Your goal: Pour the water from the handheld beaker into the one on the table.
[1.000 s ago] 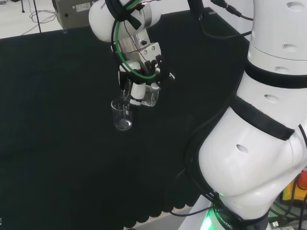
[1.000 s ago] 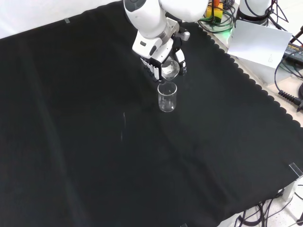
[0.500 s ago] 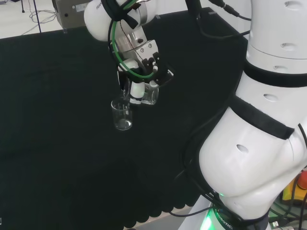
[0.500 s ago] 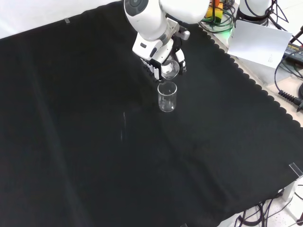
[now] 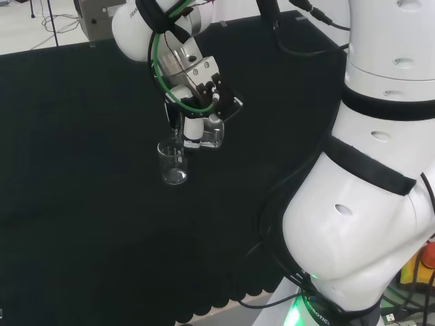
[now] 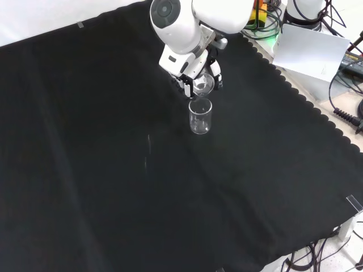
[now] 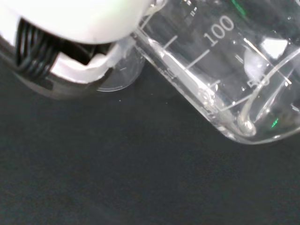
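Note:
A clear glass beaker (image 5: 173, 163) (image 6: 200, 116) stands upright on the black cloth. Just above it the hand (image 5: 197, 102) (image 6: 190, 71) is shut on a second clear beaker (image 5: 209, 133) (image 6: 204, 85), tilted steeply with its lip over the standing beaker's rim. In the wrist view the held beaker (image 7: 225, 70) looms large and slanted, printed with white scale marks, with a little water left near its base. Part of the standing beaker (image 7: 115, 75) shows behind a blurred white part of the hand (image 7: 84, 23).
The arm's big white links (image 5: 367, 170) stand at the right of the head view. Past the cloth's scalloped edge in the front view lie cables and a white sheet (image 6: 312, 51). Black cloth spreads wide on all sides of the beakers.
The hand has rolled further, tipping the held beaker more steeply over the standing one. The standing beaker has stayed in place.

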Controlling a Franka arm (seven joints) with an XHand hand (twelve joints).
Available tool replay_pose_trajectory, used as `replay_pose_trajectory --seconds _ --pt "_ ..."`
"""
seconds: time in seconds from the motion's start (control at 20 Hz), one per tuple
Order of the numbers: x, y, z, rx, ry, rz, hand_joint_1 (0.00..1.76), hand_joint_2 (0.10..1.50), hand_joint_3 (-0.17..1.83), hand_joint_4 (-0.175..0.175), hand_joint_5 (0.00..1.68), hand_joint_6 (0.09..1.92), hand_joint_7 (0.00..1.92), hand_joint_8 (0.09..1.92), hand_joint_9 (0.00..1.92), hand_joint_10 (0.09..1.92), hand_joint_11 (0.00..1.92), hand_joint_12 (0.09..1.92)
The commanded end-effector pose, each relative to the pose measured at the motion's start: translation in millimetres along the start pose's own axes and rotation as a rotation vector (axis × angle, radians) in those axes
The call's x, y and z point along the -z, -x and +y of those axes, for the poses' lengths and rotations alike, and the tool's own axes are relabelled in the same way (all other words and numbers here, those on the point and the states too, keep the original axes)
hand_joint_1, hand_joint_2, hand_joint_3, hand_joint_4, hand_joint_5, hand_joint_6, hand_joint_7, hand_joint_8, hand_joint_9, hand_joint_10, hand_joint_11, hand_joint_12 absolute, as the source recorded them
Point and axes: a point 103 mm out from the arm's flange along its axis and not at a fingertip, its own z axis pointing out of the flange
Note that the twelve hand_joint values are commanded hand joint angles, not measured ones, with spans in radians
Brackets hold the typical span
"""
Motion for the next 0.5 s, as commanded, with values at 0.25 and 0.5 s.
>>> replay_pose_trajectory --seconds 0.25,0.5 --pt "2.2 1.1 0.3 -0.015 -0.035 -0.031 1.15 0.6 0.71 0.175 1.36 0.54 1.76 0.09 1.83 0.09 1.79 0.44" --pt "3.4 -1.1 1.0 -0.021 -0.054 -0.046 1.15 0.6 0.71 0.175 1.36 0.55 1.76 0.09 1.83 0.09 1.79 0.44"
